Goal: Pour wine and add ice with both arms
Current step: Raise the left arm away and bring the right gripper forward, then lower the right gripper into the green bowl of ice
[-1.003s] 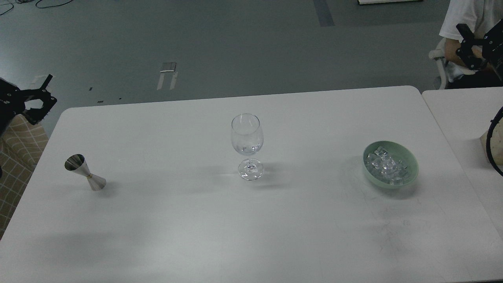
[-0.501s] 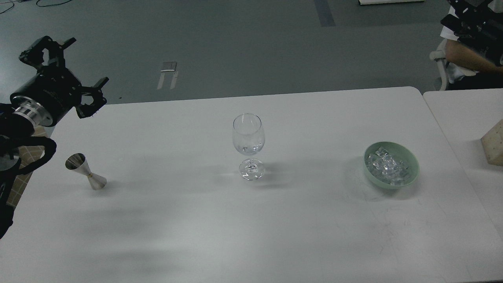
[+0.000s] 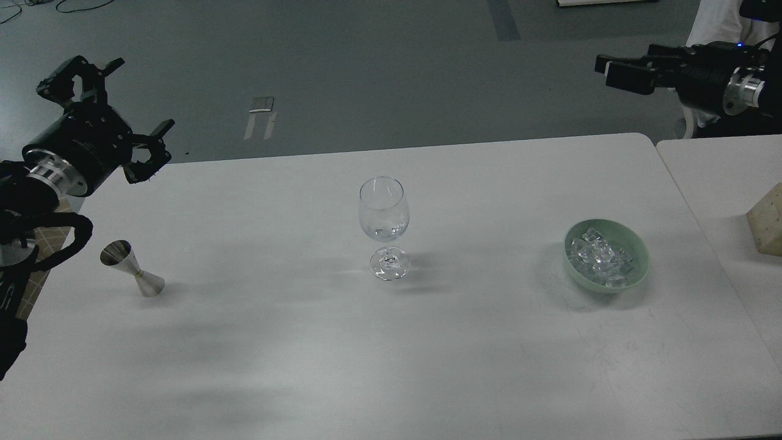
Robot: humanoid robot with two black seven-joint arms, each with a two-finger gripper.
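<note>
A clear wine glass (image 3: 383,211) stands upright at the middle of the white table (image 3: 305,354). A faint glint shows at the bottom of its bowl; I cannot tell whether it is wine. A steel jigger (image 3: 132,269) stands at the left. A green bowl (image 3: 639,247) at the right holds a heap of clear ice cubes (image 3: 602,256). My left gripper (image 3: 139,98) is open and empty, high above the table's far left corner, behind the jigger. My right gripper (image 3: 608,68) points left beyond the far right corner, its fingers wide apart and empty.
A second white table (image 3: 721,183) adjoins on the right, with a beige block (image 3: 767,223) on it. A person in a white shirt (image 3: 718,27) sits behind my right arm. Grey floor lies beyond the far edge.
My left arm moved from the left edge to above the far left corner, gripper spread. My right gripper swung in from the top right corner and now points left.
</note>
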